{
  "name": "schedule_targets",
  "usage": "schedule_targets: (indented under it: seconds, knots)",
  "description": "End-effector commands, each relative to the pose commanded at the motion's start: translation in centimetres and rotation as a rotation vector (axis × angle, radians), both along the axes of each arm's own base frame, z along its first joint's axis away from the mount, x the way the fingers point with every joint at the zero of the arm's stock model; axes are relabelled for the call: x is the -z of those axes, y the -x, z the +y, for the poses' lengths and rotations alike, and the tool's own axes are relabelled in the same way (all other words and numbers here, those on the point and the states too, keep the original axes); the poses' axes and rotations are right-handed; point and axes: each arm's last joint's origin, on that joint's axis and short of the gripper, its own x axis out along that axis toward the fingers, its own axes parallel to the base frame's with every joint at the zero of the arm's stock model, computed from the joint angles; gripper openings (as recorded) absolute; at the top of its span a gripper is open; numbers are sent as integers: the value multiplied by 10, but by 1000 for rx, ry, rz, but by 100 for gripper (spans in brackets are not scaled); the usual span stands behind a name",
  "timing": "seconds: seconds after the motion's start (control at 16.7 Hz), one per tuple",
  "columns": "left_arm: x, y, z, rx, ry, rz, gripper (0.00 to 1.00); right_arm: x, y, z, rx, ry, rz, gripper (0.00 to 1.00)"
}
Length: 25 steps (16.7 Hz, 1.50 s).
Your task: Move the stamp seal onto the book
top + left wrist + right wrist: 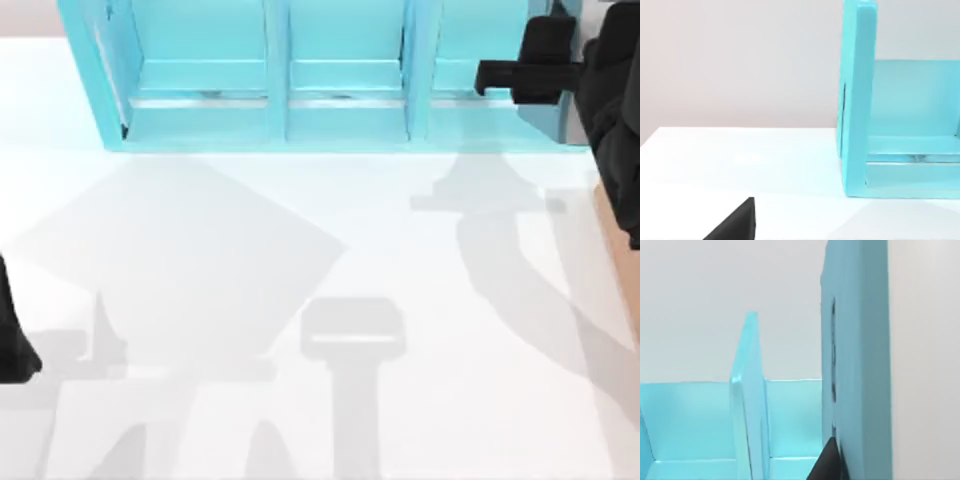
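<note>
Stamp seal and book: where they lie cannot be told. Left pincer [737,222] hangs over the white desk [420,300] at its left edge, right pincer [500,78] by the turquoise shelf unit's [340,80] right end; whether either is spread or pressed together cannot be told

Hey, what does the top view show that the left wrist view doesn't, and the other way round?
Top view alone: the right arm at the turquoise shelf unit's right end, the unit's dividers, and a tan edge at the table's right. Left wrist view alone: the plain wall behind the table, and a dark part low in the picture. Both: the shelf unit and the white table.
</note>
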Motion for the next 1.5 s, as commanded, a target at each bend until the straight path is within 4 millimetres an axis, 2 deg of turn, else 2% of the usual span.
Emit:
schedule_targets:
  seconds: [0.24, 0.42, 0.6, 0.9, 1.2, 1.38, 1.5]
  knots:
    - [0, 0, 0, 0, 0, 0, 100, 4, -1, 2, -6, 15, 7, 0]
    - [0, 0, 0, 0, 0, 0, 100, 19, 1, 17, -59, 124, 27, 0]
    - [0, 0, 0, 0, 0, 0, 100, 45, 6, 36, -129, 342, 58, 0]
    - [0, 0, 0, 0, 0, 0, 100, 87, 22, 61, -244, 853, 61, 0]
    - [0, 0, 0, 0, 0, 0, 100, 126, 44, 65, -338, 1311, 62, 0]
    - [0, 0, 0, 0, 0, 0, 100, 142, 54, 63, -384, 1473, 59, 0]
    - [0, 0, 0, 0, 0, 0, 100, 146, 57, 62, -401, 1520, 58, 0]
